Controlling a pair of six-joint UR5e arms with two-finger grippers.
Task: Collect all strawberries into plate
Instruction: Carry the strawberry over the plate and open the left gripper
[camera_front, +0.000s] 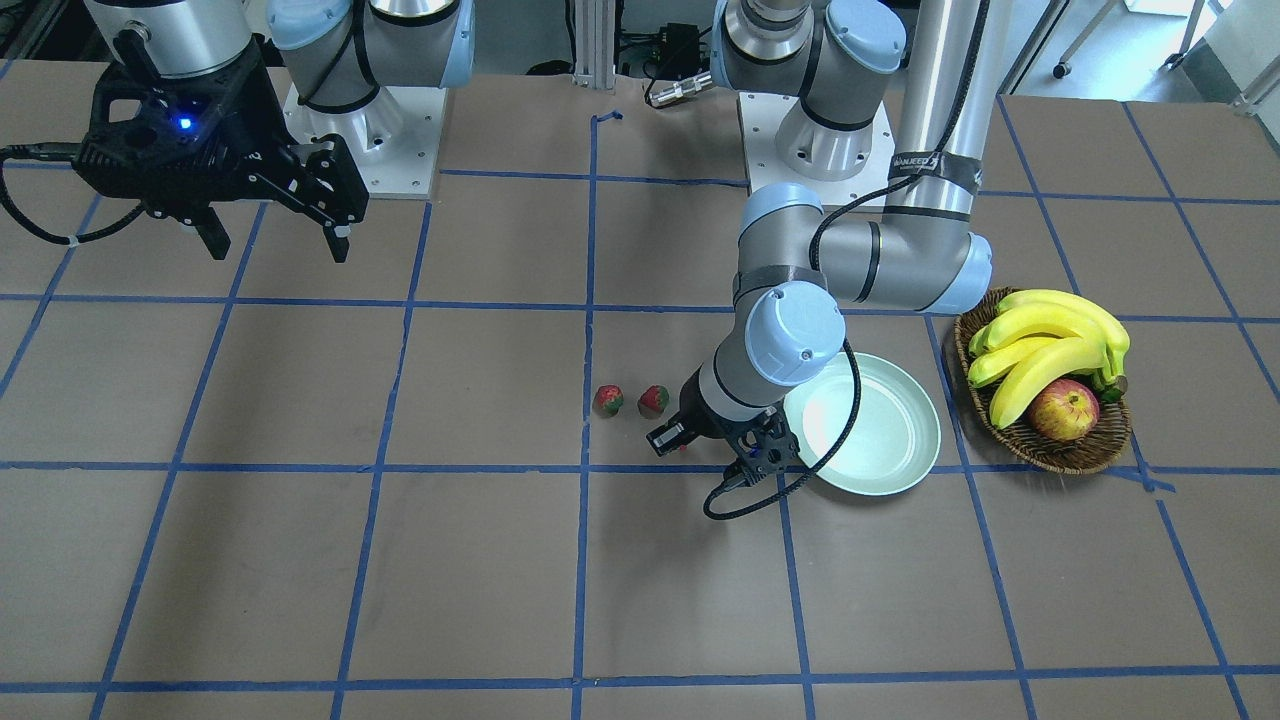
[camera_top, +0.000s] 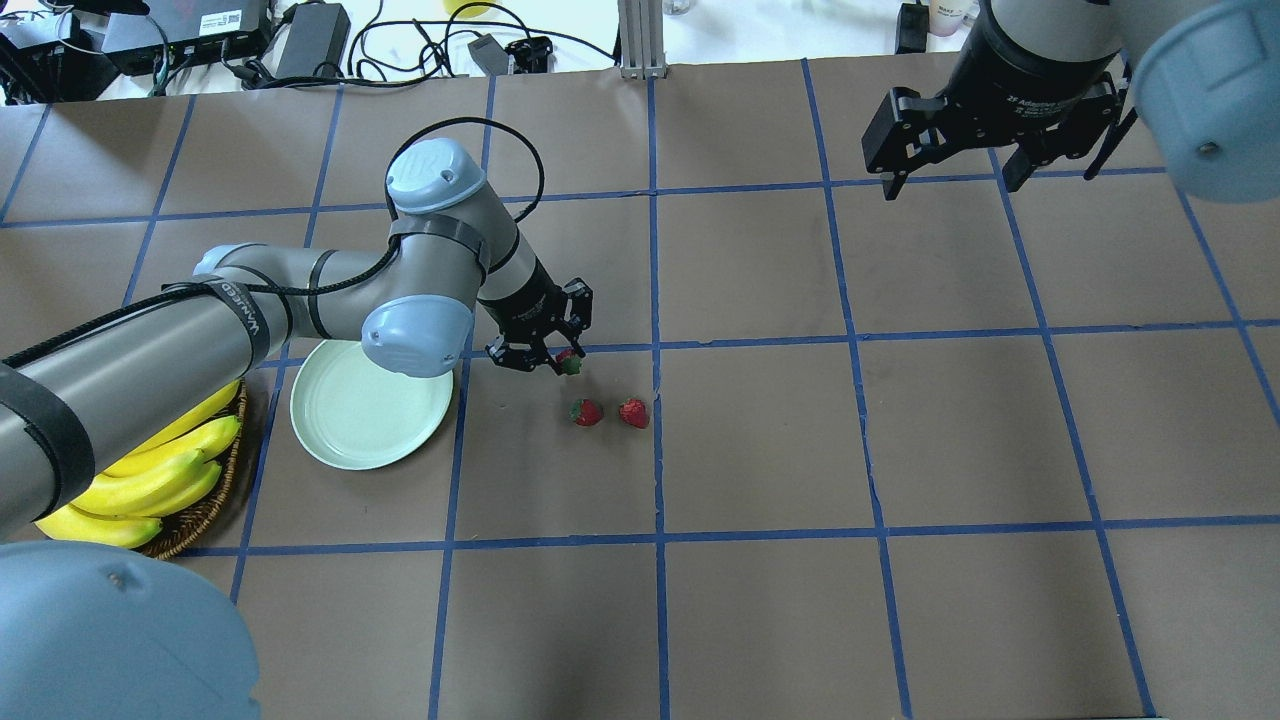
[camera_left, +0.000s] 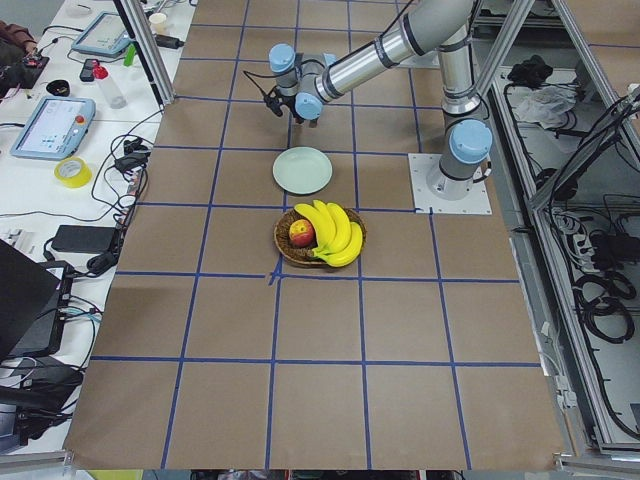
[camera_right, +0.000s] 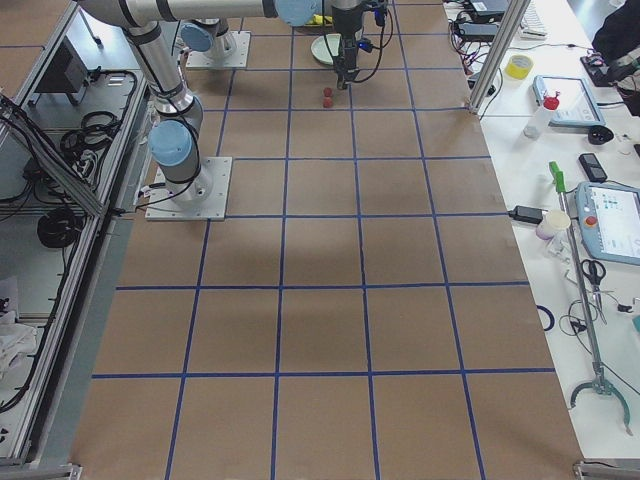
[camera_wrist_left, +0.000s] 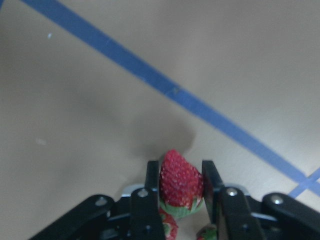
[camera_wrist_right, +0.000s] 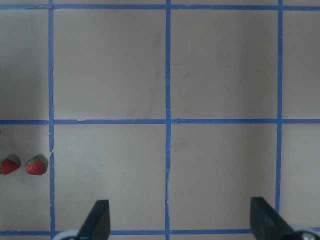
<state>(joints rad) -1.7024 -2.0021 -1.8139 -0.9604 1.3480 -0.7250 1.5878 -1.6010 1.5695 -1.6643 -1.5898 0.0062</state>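
Note:
My left gripper is shut on a strawberry, which sits between its two fingers, just above the table; it also shows in the overhead view. Two more strawberries lie on the brown table just in front of it, and show in the front view. The pale green plate is empty, left of the gripper and partly under the left arm. My right gripper is open and empty, high above the table's far right part.
A wicker basket with bananas and a red-yellow apple stands beside the plate. Blue tape lines grid the table. Cables and boxes lie along the far edge.

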